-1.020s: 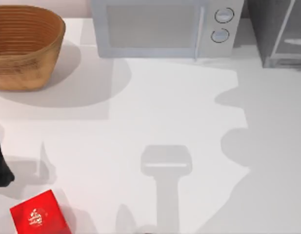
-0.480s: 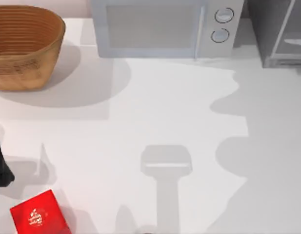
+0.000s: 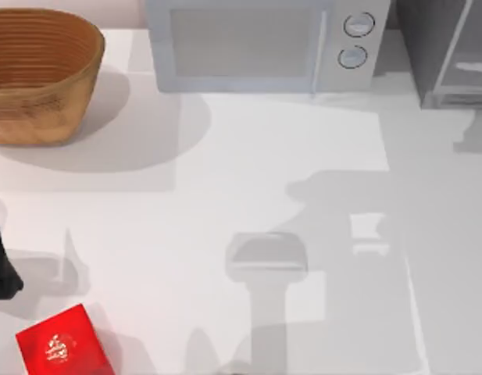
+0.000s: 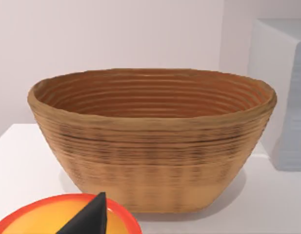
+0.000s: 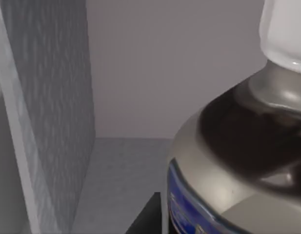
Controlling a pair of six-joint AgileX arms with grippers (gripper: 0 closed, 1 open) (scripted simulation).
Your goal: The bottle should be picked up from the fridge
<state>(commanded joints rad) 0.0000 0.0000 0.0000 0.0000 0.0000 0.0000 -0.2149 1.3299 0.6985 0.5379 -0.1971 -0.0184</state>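
You're right at the grab here, so take it slow. In the right wrist view the bottle sits very close to the camera, standing inside the fridge, with the textured grey wall beside it and the pale back wall behind. It looks upright: white cap at about 1 o'clock, dark rounded shoulder under it, blue-edged label lower down. A dark sliver of the right gripper pokes in near 6 o'clock, just beside the label, but I honestly can't tell how the jaws stand or whether they've got hold of anything, so don't assume contact. From the top view the fridge is at roughly 1 o'clock on the table, next to the microwave. My advice: centre the jaws on the body below the shoulder, not on the cap or the curve, since a rounded body will probably squirt out of a high pinch. Close gently, then pull straight out the way you came, keeping off that side wall. The left arm is parked facing the wicker basket, leave it there.
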